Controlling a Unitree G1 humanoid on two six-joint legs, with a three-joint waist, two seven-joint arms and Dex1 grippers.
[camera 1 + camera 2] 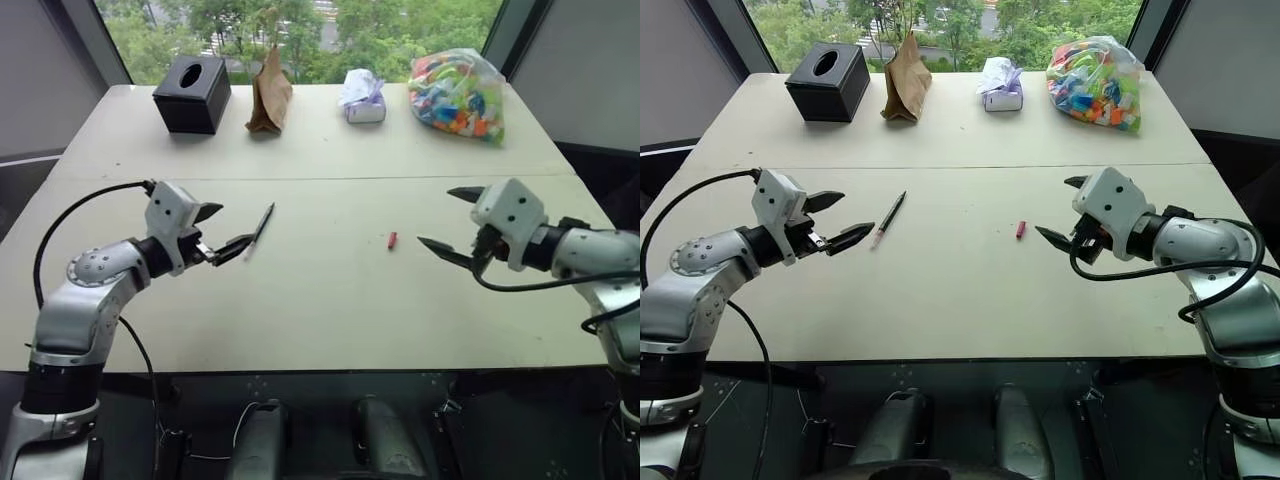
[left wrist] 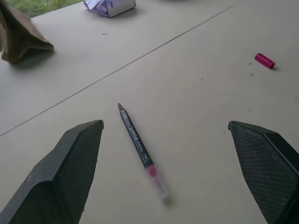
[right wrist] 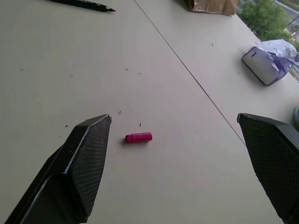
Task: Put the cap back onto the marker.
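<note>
Red cap (image 3: 138, 137) lay on the counter (image 1: 320, 300) ahead of the released right claw (image 1: 452, 222); marker (image 2: 140, 149) lay just before the released left claw (image 1: 222, 230), each seemingly positioned for its own pickup.

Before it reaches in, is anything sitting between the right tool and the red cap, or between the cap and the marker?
Nothing visible. The cap lies alone on the bare table just ahead of the open right tool. The stretch of tabletop from there to the marker, by the open left tool, is bare too.
</note>
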